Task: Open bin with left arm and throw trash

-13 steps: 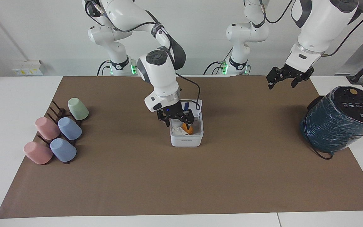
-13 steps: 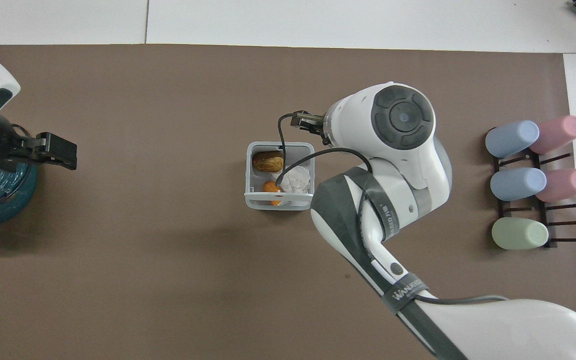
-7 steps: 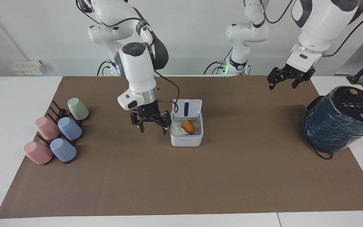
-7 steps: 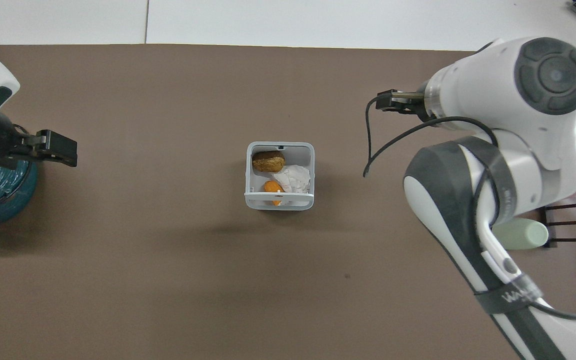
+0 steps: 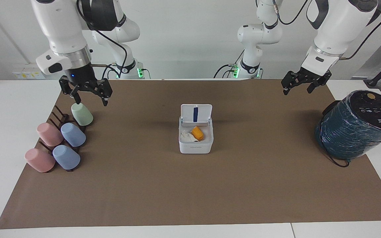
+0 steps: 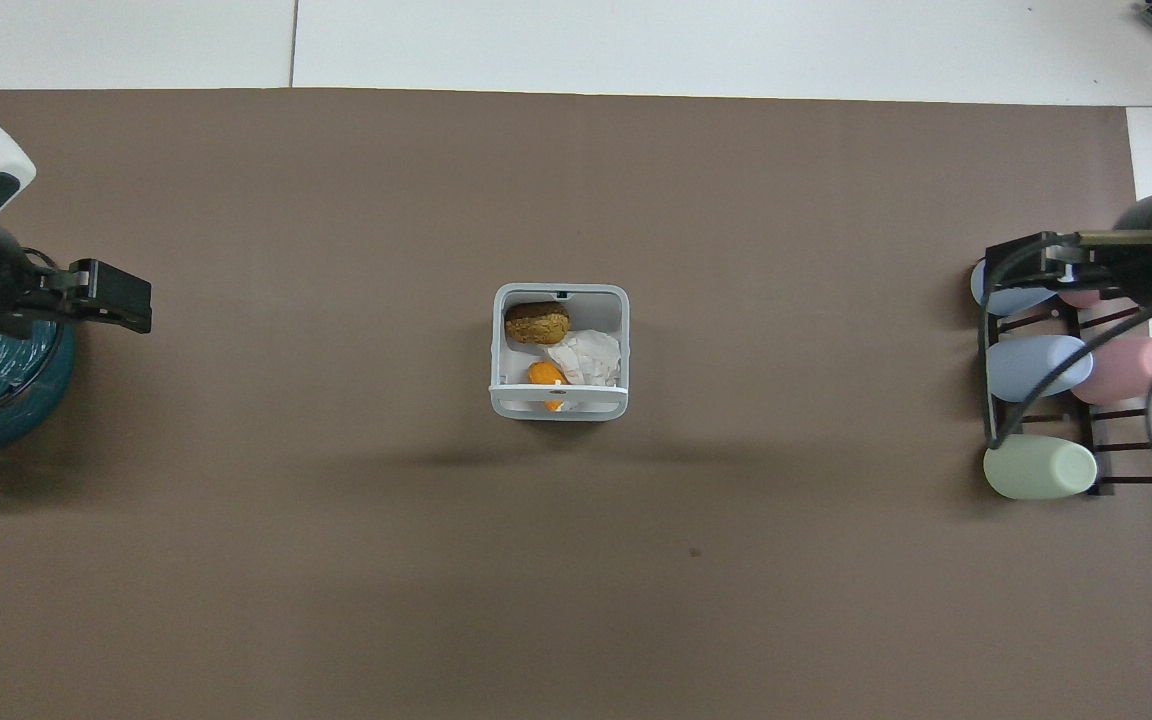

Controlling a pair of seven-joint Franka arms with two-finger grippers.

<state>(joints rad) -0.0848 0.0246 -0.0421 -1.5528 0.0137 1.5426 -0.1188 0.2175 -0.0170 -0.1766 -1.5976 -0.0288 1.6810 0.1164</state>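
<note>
The white bin (image 5: 195, 145) stands mid-mat with its lid (image 5: 196, 113) hinged up, blue strip showing. In it lie the white tissue (image 6: 588, 357), the orange lump (image 6: 541, 373) and the brownish-yellow lump (image 6: 536, 323); the tissue (image 5: 186, 136) and orange lump (image 5: 197, 133) also show in the facing view. My left gripper (image 5: 296, 90) is open and empty, raised over the mat beside the teal cylinder; it shows in the overhead view (image 6: 116, 297) too. My right gripper (image 5: 90, 99) is open and empty, raised over the cup rack; it also shows in the overhead view (image 6: 1026, 262).
A dark rack (image 5: 60, 116) holds a green cup (image 5: 81, 114), two pink cups (image 5: 49, 134) and two blue cups (image 5: 73, 134) at the right arm's end. A large teal wrapped cylinder (image 5: 359, 125) stands at the left arm's end.
My right gripper has lifted out of the bin and swung away to above the cup rack. The trash stays in the bin. The left arm has barely moved.
</note>
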